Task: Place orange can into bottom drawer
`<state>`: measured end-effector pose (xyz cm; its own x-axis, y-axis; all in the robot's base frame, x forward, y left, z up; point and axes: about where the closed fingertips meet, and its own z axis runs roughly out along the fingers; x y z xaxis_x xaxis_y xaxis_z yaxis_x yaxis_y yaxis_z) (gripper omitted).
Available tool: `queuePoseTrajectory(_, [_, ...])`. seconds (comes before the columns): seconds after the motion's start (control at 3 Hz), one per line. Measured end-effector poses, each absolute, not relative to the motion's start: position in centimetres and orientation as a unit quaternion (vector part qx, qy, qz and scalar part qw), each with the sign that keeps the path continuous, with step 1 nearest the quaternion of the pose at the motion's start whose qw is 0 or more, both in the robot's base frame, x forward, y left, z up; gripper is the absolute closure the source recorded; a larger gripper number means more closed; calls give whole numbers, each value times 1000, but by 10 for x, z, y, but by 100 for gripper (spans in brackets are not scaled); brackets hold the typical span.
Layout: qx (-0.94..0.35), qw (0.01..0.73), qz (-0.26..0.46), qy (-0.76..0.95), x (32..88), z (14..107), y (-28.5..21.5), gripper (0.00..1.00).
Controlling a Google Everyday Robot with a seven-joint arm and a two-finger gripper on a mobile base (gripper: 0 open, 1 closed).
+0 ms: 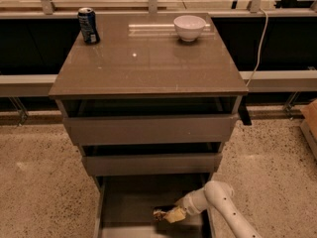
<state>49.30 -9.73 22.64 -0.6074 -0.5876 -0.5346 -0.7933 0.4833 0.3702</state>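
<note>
The bottom drawer [128, 202] is pulled open at the foot of the grey-brown cabinet, a wide shallow tray. My gripper [166, 214] reaches into it from the lower right, low over the drawer floor near its front right part. It is opening slightly around the orange can [174, 215], a small tan-orange shape lying roughly sideways between the fingers. The white arm [218, 200] comes in over the drawer's right side.
The two upper drawers [148, 129] [151, 163] stand slightly open above the gripper. On the cabinet top [148, 68] stand a dark blue can [88, 25] at the back left and a white bowl [189, 27] at the back right. Speckled floor lies on both sides.
</note>
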Motion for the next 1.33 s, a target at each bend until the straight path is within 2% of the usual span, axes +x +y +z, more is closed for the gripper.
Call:
queuePoseTrajectory(1.0, [-411,164,306,843,489,220,-91,17])
queuePoseTrajectory(1.33, [-411,162,307,843,487,218,-89,0])
